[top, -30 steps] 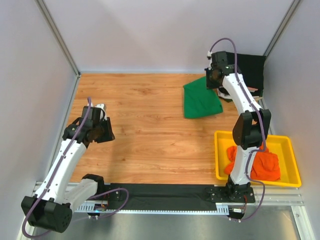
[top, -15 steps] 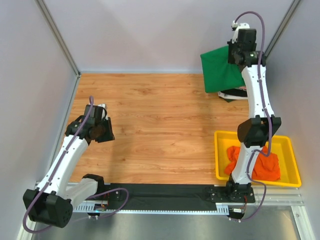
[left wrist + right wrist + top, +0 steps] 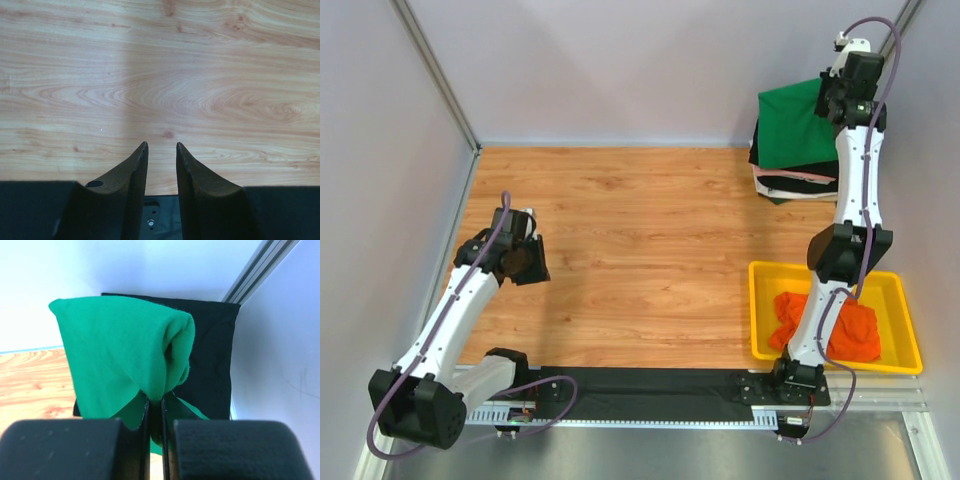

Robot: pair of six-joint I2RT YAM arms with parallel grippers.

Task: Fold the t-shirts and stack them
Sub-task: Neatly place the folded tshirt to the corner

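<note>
Right gripper (image 3: 161, 402): your right gripper's fingers are pressed together on a pinch of green cloth, so it is clamped on the green t-shirt (image 3: 790, 125).
Right arm: it stretches up and away from you, with the wrist high in the far right corner, close to the back wall.
Green t-shirt: it hangs folded over from the fingers, lifted off the table (image 3: 640, 250). From above it covers most of the stack; you cannot tell whether its lower edge touches it.
Stack (image 3: 798, 183): it sits on the table in the far right corner. The right wrist camera shows a flat black t-shirt (image 3: 212, 350) lying behind and beneath the green one. From above you see a light layer and more dark cloth at the stack's near edge.
Yellow bin (image 3: 900, 290): it stands at the near right of the table, just beside the right arm's base.
Orange t-shirts (image 3: 850, 330): they lie crumpled in the bin, unfolded.
Left gripper (image 3: 161, 146): your left gripper's fingers stand a little apart with nothing between them.
Left arm: it hovers over bare wood on the left side of the table, well apart from every shirt.
</note>
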